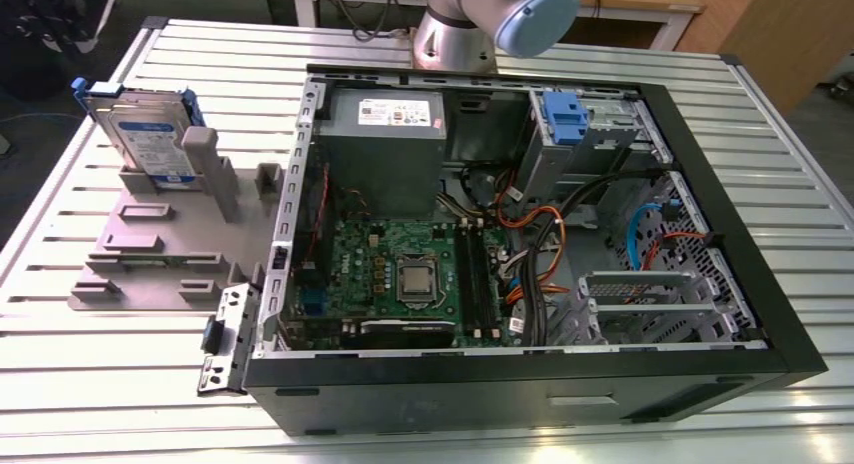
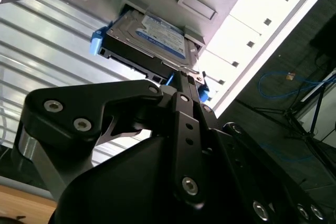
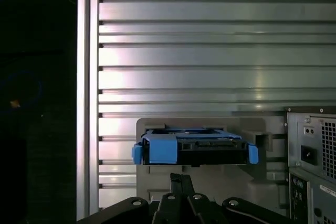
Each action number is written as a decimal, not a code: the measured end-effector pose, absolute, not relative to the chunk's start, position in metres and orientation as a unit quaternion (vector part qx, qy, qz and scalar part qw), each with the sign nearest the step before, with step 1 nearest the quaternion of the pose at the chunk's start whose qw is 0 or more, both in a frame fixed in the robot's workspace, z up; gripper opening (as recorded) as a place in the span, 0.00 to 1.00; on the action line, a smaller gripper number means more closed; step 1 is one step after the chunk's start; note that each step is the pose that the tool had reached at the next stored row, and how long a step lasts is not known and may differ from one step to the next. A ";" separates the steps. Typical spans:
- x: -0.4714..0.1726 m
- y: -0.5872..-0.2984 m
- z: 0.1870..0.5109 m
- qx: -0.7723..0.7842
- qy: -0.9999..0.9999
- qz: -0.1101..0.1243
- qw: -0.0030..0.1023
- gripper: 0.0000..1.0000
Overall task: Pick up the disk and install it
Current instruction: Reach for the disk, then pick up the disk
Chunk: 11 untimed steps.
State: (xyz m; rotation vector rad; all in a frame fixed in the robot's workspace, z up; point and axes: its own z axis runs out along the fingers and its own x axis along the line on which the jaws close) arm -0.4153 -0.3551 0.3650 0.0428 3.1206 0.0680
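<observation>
Claw (image 3: pixel 181 179) with tips together, gripping nothing, aimed at the disk (image 3: pixel 194 148), which stands on edge in a grey holder (image 1: pixel 147 239) just ahead of it, untouched. Pickup is not yet made; installation in the open computer case (image 1: pixel 507 384) remains.

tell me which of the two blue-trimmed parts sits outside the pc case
The disk, standing on edge in the grey holder, at the exterior view's left of the computer case. The drive cage with the blue latch sits inside that case.
</observation>
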 end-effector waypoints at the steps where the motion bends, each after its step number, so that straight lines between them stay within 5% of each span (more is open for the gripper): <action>1: -0.417 -0.355 0.365 0.014 1.000 0.022 0.010 0.11; 11: -0.418 -0.355 0.364 0.014 1.000 0.022 0.010 0.11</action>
